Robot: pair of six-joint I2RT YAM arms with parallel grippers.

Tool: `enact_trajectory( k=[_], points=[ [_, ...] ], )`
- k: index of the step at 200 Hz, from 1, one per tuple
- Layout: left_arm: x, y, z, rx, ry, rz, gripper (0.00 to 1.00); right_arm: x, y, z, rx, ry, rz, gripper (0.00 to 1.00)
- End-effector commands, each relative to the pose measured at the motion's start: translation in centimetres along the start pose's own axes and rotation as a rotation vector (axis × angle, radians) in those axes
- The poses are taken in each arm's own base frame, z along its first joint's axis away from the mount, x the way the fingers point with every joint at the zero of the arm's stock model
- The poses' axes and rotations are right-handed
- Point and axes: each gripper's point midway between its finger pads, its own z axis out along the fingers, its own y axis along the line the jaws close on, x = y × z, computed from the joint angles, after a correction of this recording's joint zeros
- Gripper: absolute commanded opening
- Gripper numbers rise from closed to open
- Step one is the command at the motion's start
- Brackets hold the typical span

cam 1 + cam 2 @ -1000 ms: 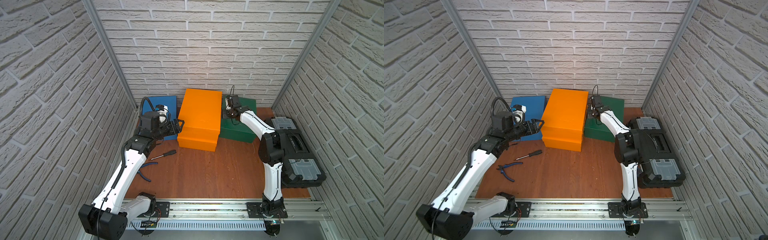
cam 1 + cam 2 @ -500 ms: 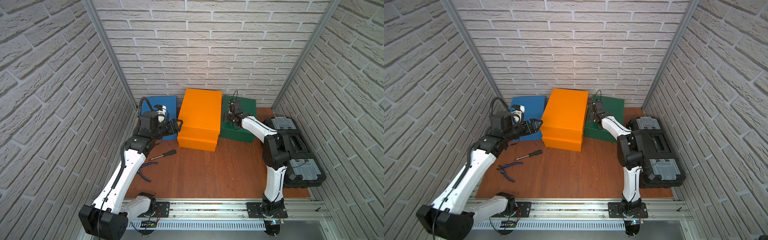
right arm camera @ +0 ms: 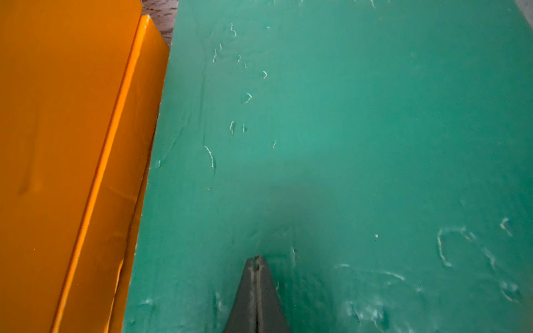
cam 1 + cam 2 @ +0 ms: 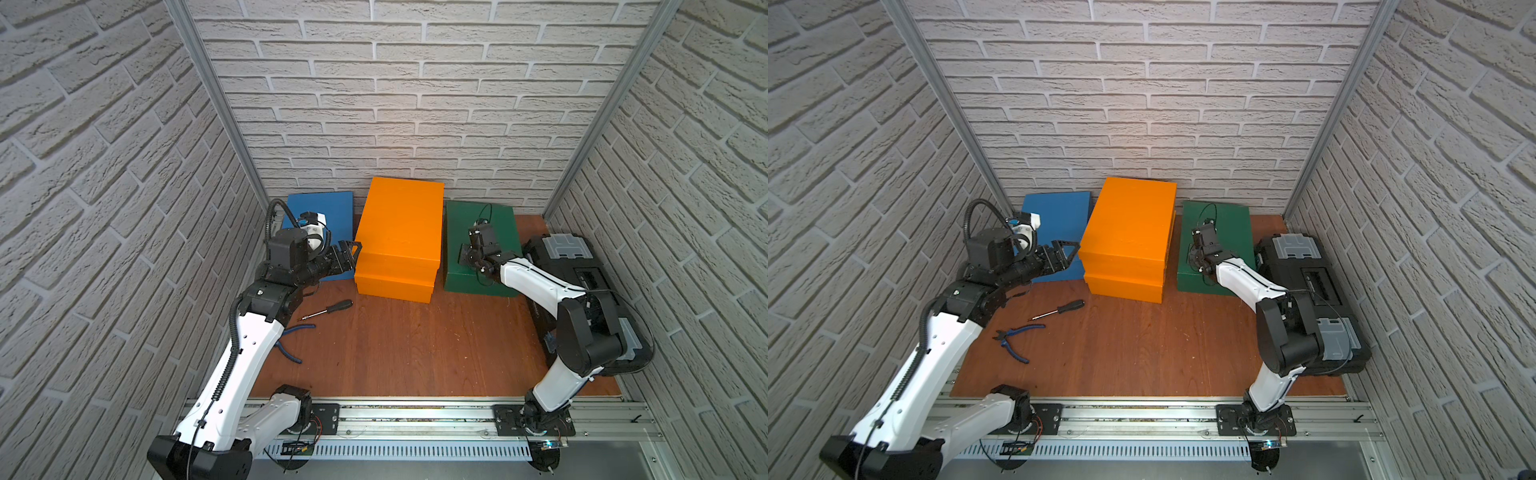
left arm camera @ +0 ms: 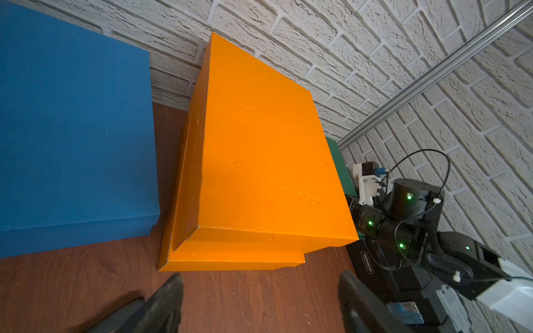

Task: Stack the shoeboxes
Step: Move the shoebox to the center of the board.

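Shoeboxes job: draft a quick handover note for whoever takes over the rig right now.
Left gripper: open, empty, at the near corner of the upper orange box, in front of the blue box.
Right gripper: shut, empty, tip down at the green box lid; contact unclear.
Done: upper orange box sits on the lower orange box, slightly offset.
Left to do: blue and green boxes each sit alone on the table, flanking the orange pair; both need stacking.

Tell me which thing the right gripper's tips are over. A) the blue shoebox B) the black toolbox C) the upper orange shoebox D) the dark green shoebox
D: in the right wrist view the shut right gripper points at the lid of the dark green shoebox.
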Motion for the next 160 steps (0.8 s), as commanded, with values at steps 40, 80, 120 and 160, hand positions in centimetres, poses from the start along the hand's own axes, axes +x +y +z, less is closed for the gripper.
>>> enact_trajectory(
  k=[40, 80, 120, 160],
  points=[
    [1.1, -0.1, -0.6, 0.007, 0.022, -0.022, 0.88, 12.1, -0.7, -4.7, 0.042, 0.328, -0.128, 0.03],
    [2.8, -0.7, -0.1, 0.012, 0.074, -0.004, 0.90, 14.9, 0.3, -7.9, 0.021, 0.362, -0.165, 0.03],
    [4.4, -1.5, 0.4, 0.042, 0.119, 0.012, 0.98, 17.3, 1.8, -10.5, -0.011, 0.395, -0.214, 0.03],
    [6.7, -1.6, 1.0, 0.025, 0.160, 0.036, 0.98, 19.3, 4.1, -12.3, -0.044, 0.420, -0.253, 0.03]
  ],
)
